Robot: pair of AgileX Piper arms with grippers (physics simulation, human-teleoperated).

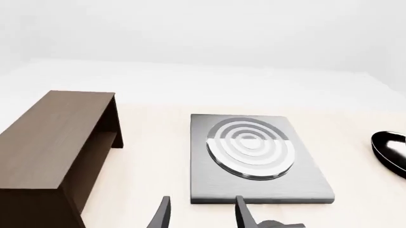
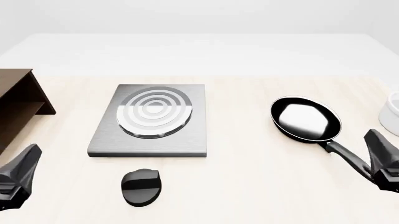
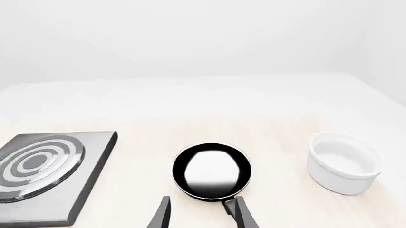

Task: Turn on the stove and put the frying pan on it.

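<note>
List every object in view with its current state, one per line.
stove: flat on the table, burner bare.
knob: on the table, apart from the stove, untouched.
frying pan: upright, empty, on the table, right of the stove.
white cup: upright, empty.
wooden shelf: standing, nothing visible on it.
left gripper: open, empty.
right gripper: open, empty.

One stove (image 2: 156, 123), one black knob (image 2: 141, 186), one frying pan (image 2: 305, 119), one white cup (image 3: 343, 163), one brown shelf (image 1: 54, 147), two grippers, left (image 2: 16, 179) and right (image 2: 383, 161)

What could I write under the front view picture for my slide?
Frying pan sits on the table right of the stove, knob in front.
</note>
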